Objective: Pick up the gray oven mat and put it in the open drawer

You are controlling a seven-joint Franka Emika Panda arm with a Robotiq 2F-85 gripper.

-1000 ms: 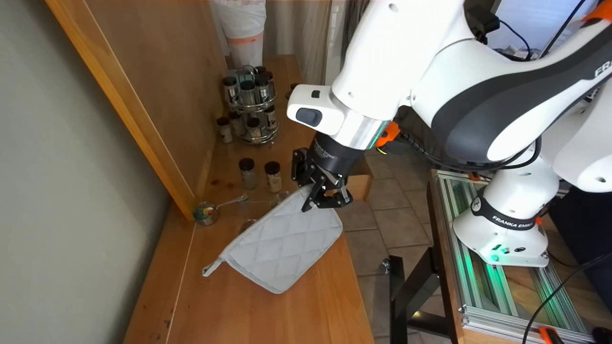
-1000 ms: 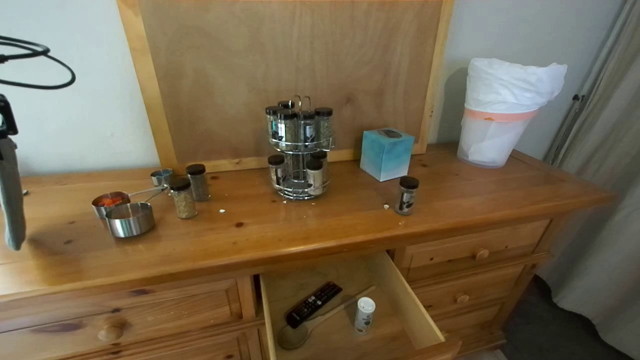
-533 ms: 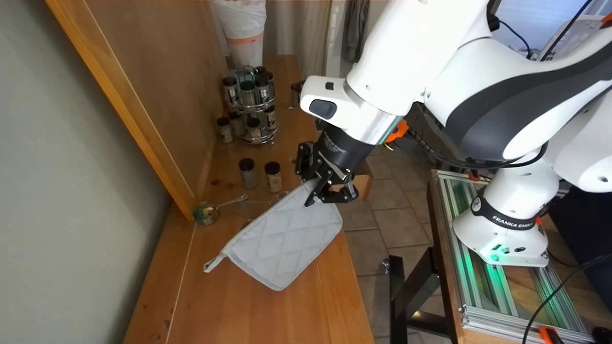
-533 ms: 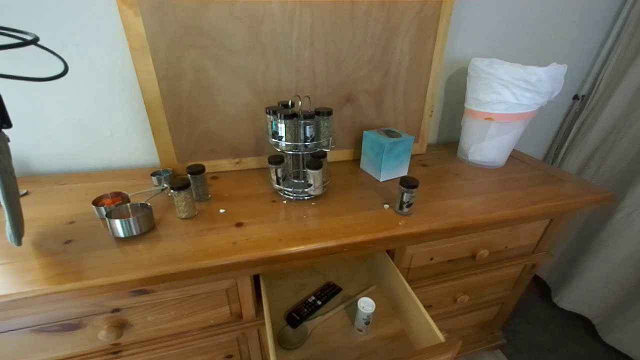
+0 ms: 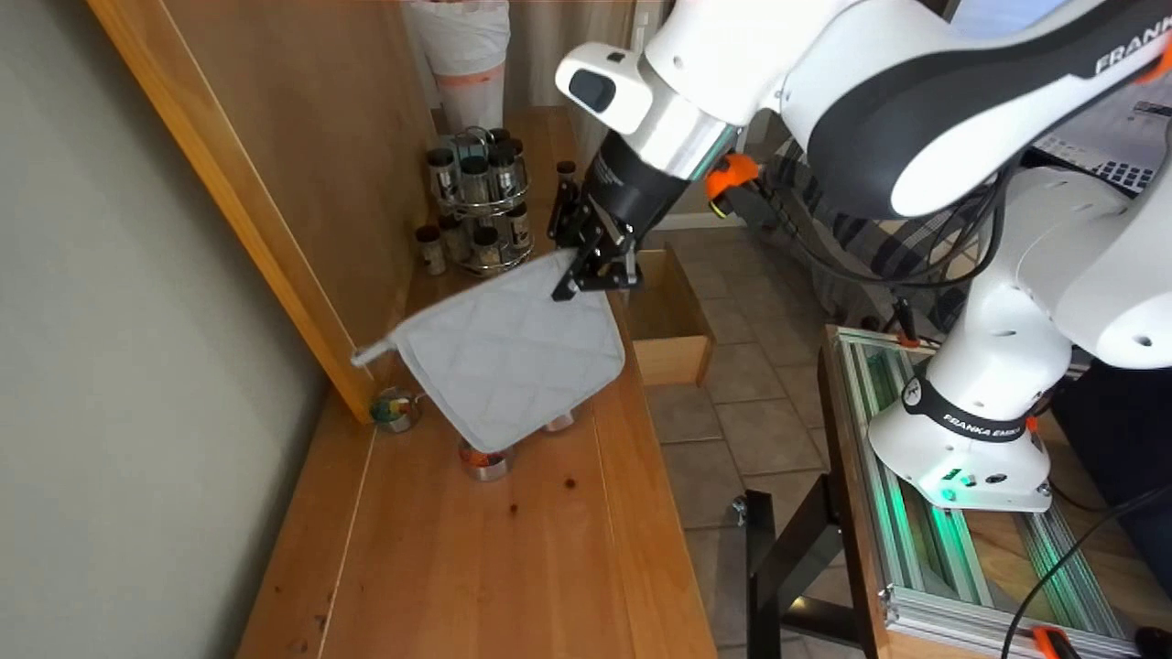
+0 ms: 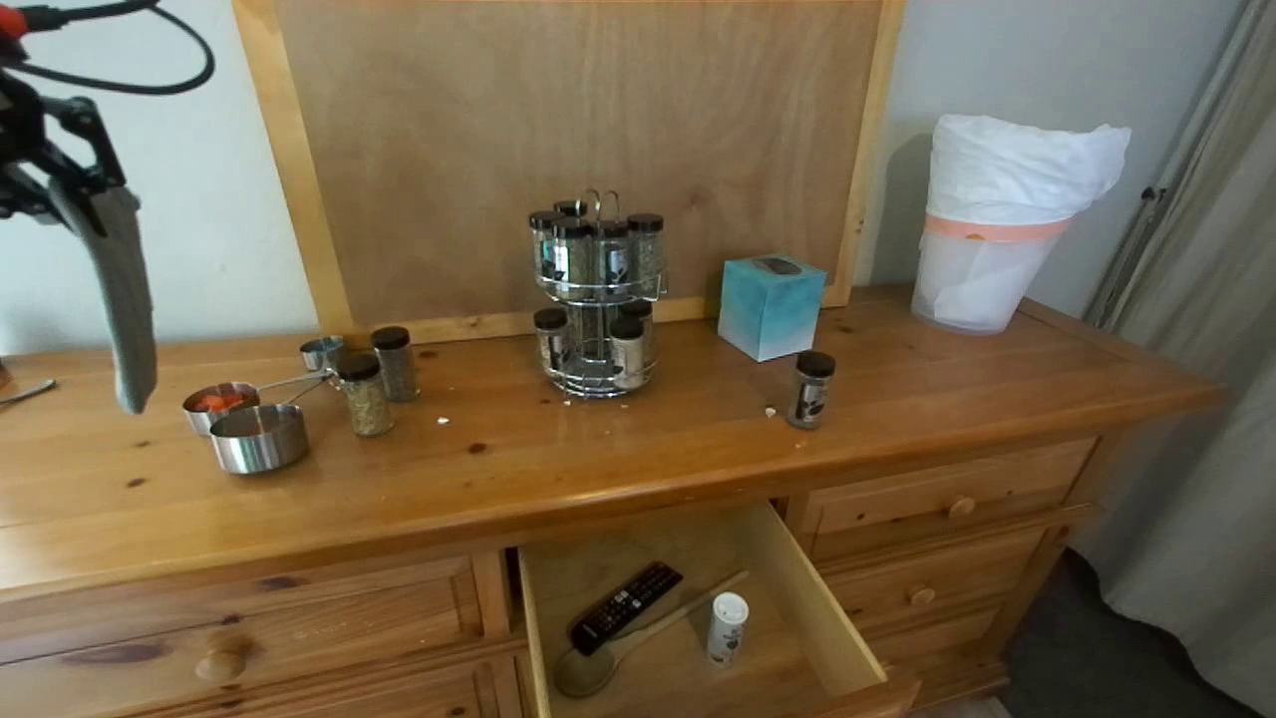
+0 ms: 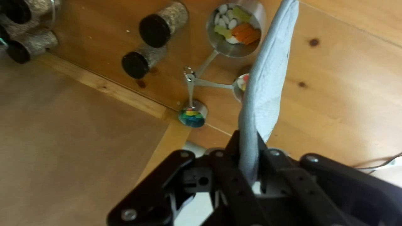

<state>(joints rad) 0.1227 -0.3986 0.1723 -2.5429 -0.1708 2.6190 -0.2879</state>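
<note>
My gripper is shut on the top edge of the gray oven mat, which hangs above the wooden counter with its corner loop toward the wall. In an exterior view the mat shows edge-on below the gripper at the far left. In the wrist view the mat is pinched between the fingertips. The open drawer is pulled out below the counter top, to the right of the mat; it also shows in an exterior view beyond the mat.
Metal measuring cups and two spice jars stand near the mat. A wire spice rack, tissue box, single jar and lined bin stand further right. The drawer holds a remote, wooden spoon and white shaker.
The gripper has risen and moved along the counter toward the spice rack and drawer with the mat held. The drawer and a cup now show from behind the arm and mat.
</note>
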